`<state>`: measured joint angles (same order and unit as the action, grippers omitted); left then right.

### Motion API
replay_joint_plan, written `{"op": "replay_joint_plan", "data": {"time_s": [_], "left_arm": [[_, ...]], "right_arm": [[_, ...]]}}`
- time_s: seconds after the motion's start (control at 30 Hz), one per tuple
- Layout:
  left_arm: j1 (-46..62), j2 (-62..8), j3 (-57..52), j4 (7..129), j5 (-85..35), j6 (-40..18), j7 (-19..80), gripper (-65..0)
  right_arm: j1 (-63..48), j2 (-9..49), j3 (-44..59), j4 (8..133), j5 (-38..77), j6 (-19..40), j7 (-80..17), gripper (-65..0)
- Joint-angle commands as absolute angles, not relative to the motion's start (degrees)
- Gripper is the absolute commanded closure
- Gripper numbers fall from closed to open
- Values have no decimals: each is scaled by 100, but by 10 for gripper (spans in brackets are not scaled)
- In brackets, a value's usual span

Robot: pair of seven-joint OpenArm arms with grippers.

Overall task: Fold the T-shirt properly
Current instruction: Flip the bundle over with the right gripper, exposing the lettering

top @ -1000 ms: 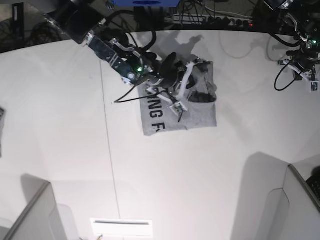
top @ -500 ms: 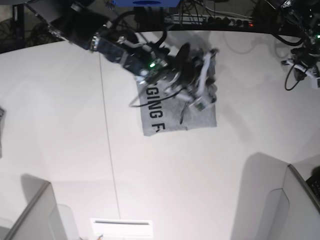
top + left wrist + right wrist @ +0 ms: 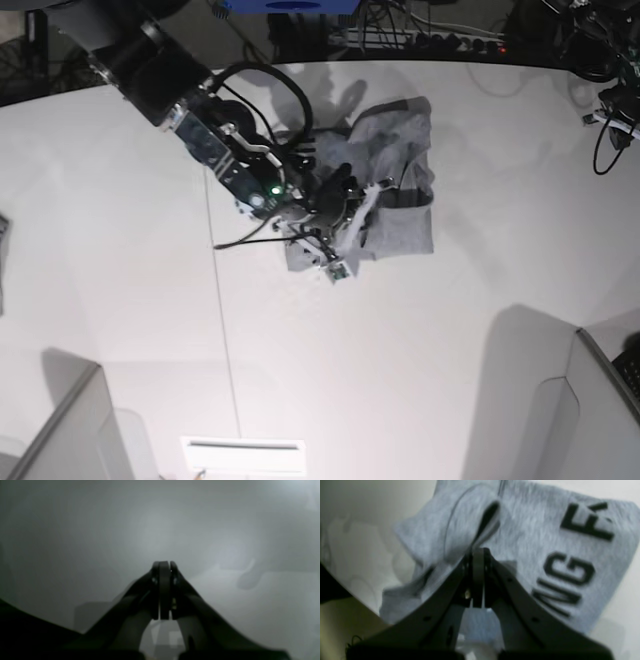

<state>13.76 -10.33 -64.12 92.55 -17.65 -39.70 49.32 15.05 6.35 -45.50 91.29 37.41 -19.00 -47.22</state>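
Observation:
The heather-grey T-shirt (image 3: 405,225) lies folded into a rough rectangle on the white table (image 3: 450,330), its upper right part rumpled. In the right wrist view the T-shirt (image 3: 532,530) shows black letters and a raised fold with a dark opening. My right gripper (image 3: 477,552) is shut, its tips in the air above the shirt, and no cloth shows between the pads. From the base view the right gripper (image 3: 375,195) hovers well above the shirt's left half and hides the lettering. My left gripper (image 3: 163,565) is shut with nothing in it, before a blurred grey surface. The left arm (image 3: 612,100) is far off at the back right.
Grey partitions stand at the front left (image 3: 70,430) and front right (image 3: 600,410). A white sheet (image 3: 243,455) lies at the front edge. Cables and a power strip (image 3: 420,38) run behind the table. A thin seam (image 3: 215,300) crosses the table left of the shirt.
My right arm swung from the shirt's upper right back down over its lower left, covering the letters. The left arm drew further into the back right corner. Both grippers stayed shut.

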Motion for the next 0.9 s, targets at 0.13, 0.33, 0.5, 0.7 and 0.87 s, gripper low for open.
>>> {"op": "replay_joint_plan", "data": {"time_s": [0.13, 0.33, 0.5, 0.7, 0.87], "left_arm": [[1376, -1130, -6440, 9367, -1833, -4000, 4822, 0], [1376, -1130, -6440, 9367, -1833, -4000, 4822, 0], [1376, -1130, -6440, 9367, -1833, -4000, 4822, 0], [1376, -1112, -6343, 9376, -1833, -4000, 4831, 0], [1604, -831, -5446, 9824, -1833, -4000, 4831, 0]], "right_arm": [[1859, 207, -4787, 8857, 3776, -1886, -4567, 0], [2396, -514, -5534, 7846, 3776, -1886, -4145, 0], [2967, -813, -6079, 7169, 3793, -1886, -3512, 0], [3424, -743, -6079, 7662, 3820, -1903, -3705, 0], [3064, -233, -5033, 8488, 3793, -1912, -4514, 0]]}}
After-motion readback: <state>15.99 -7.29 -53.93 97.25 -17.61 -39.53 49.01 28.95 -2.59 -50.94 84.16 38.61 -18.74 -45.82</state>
